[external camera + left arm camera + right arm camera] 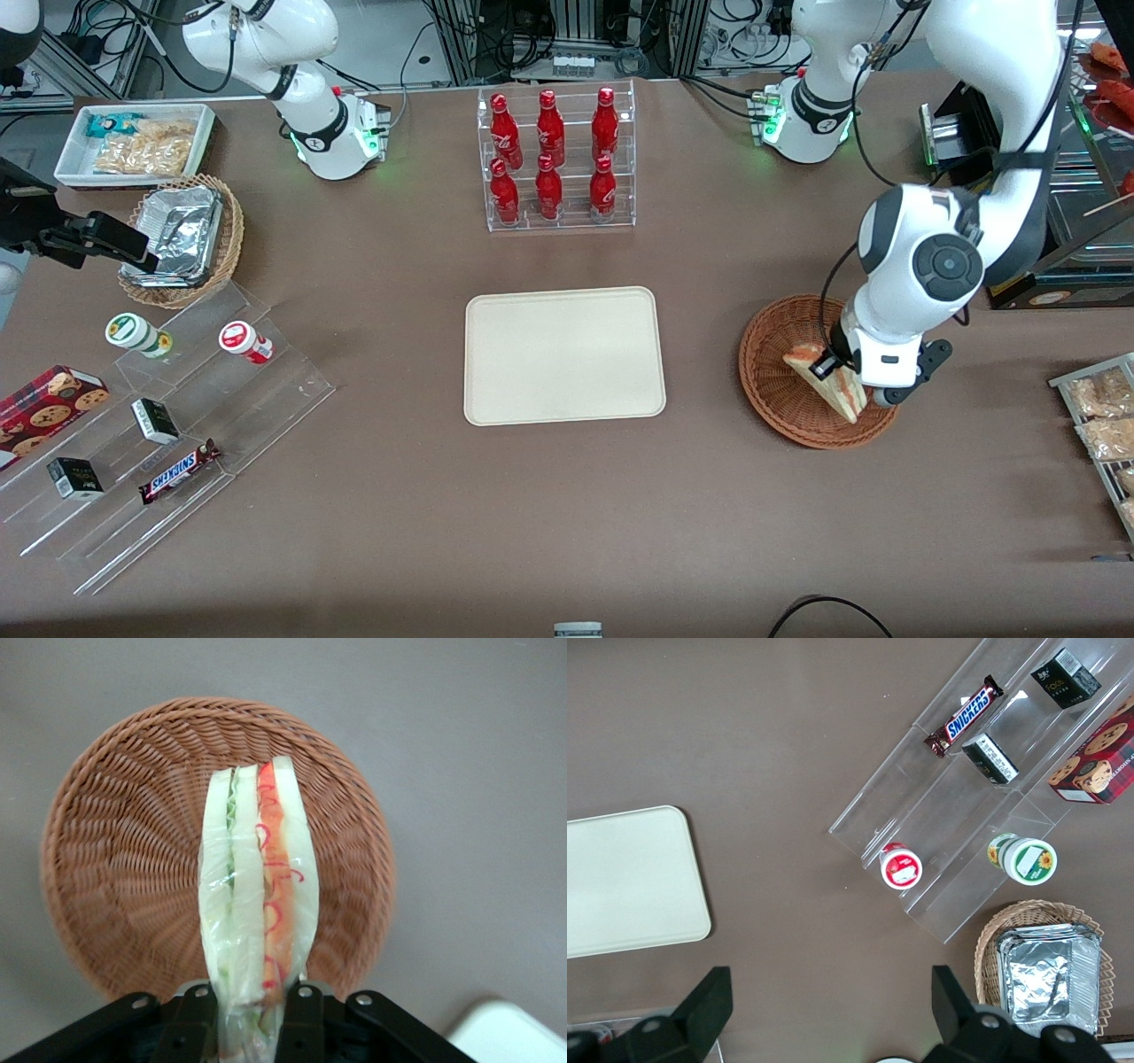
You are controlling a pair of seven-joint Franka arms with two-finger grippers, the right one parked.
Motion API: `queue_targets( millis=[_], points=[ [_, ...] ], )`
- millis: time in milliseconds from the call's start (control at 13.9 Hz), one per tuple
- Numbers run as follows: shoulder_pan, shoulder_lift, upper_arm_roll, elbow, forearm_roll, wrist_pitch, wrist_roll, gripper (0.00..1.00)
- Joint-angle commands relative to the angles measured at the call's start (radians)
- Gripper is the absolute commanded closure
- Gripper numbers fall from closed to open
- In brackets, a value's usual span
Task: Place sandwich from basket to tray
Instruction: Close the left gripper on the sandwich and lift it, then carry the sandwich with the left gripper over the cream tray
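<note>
The sandwich, a wrapped wedge of white bread with green and red-orange filling, hangs just above the reddish-brown wicker basket. My left gripper is shut on the sandwich's thin end, one black finger on each bread face. The basket holds nothing else that I can see. The cream tray lies flat at the table's middle, beside the basket toward the parked arm's end, and a pale corner of it shows in the left wrist view.
A clear rack of red bottles stands farther from the front camera than the tray. Toward the parked arm's end sit a foil-lined basket, a white bin of snacks and an acrylic step shelf. Snack bags lie at the working arm's end.
</note>
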Motion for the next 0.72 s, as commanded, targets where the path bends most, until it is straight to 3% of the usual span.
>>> queue_targets(
  millis=[0,361,649],
  points=[
    [-0.119,0.035,-0.005,0.164,0.014,-0.176,-0.023,0.96],
    [-0.372,0.176,-0.005,0.269,0.006,-0.119,-0.049,0.95],
    [-0.527,0.329,-0.003,0.324,0.017,0.077,-0.054,0.94]
  ],
)
